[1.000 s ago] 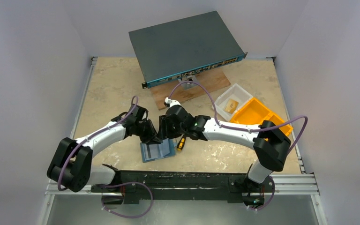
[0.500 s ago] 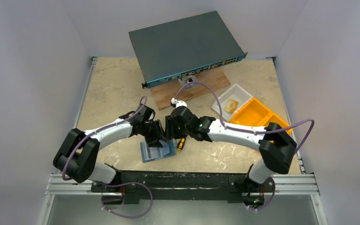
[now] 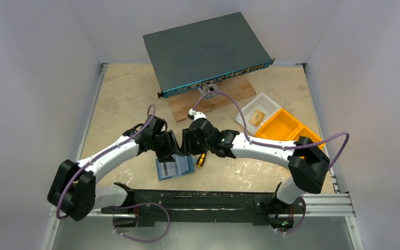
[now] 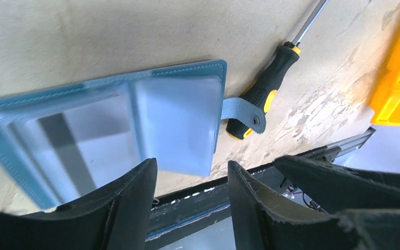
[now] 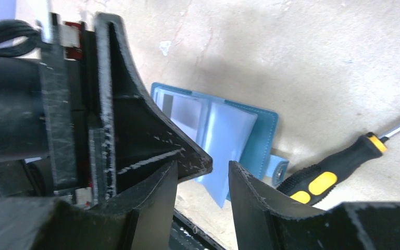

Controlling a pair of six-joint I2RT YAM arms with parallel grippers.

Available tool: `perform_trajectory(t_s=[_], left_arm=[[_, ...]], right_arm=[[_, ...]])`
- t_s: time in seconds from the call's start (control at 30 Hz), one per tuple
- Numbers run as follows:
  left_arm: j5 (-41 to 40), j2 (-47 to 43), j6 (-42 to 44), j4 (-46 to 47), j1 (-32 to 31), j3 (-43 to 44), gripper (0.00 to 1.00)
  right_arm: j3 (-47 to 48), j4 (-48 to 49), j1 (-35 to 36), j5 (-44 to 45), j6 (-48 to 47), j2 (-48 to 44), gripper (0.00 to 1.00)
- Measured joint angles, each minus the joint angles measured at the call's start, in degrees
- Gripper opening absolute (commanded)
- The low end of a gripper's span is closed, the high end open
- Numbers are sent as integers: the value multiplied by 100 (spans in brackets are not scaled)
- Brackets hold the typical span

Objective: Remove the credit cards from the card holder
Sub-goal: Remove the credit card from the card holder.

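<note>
The teal-blue card holder [image 3: 173, 167] lies open on the table near the front edge. In the left wrist view it [image 4: 10, 125] shows pale inner pockets, a card with a dark stripe [image 4: 78, 140] on the left and a pale blue card [image 4: 179, 125] sticking out past the holder's near edge. In the right wrist view, the holder [image 5: 263, 135] shows the same pale card [image 5: 224, 143]. My left gripper [image 3: 173, 152] [image 4: 192, 179] is open and empty just above the holder. My right gripper [image 3: 189, 149] [image 5: 203, 179] is open and empty beside it, close to the left fingers [image 5: 135, 130].
A black-and-yellow screwdriver [image 3: 201, 159] [image 4: 263, 88] lies just right of the holder, touching its strap [image 4: 245, 112]. A dark network switch box [image 3: 205, 49] sits on a wooden board [image 3: 216, 99] at the back. A clear bin [image 3: 258, 115] and an orange bin [image 3: 286, 127] stand at right. The metal rail [image 3: 203, 200] borders the front.
My left arm shifted slightly to the right over the holder, then drew back a little to the left. My right gripper shifted slightly to the right. The card holder has not moved.
</note>
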Motion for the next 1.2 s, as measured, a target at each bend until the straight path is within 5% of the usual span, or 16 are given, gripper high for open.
perform_trajectory(t_s=[0.37, 0.83, 1.2], left_arm=[[-1128, -1521, -7, -1016, 684, -334, 34], [-1294, -1113, 15, -1056, 743, -605, 6], [-1300, -634, 146, -839, 743, -612, 0]], right_arm=[[273, 544, 282, -756, 107, 761, 36], [87, 1235, 9, -1521, 380, 1512, 36], [-334, 2245, -339, -2264, 688, 1893, 36]])
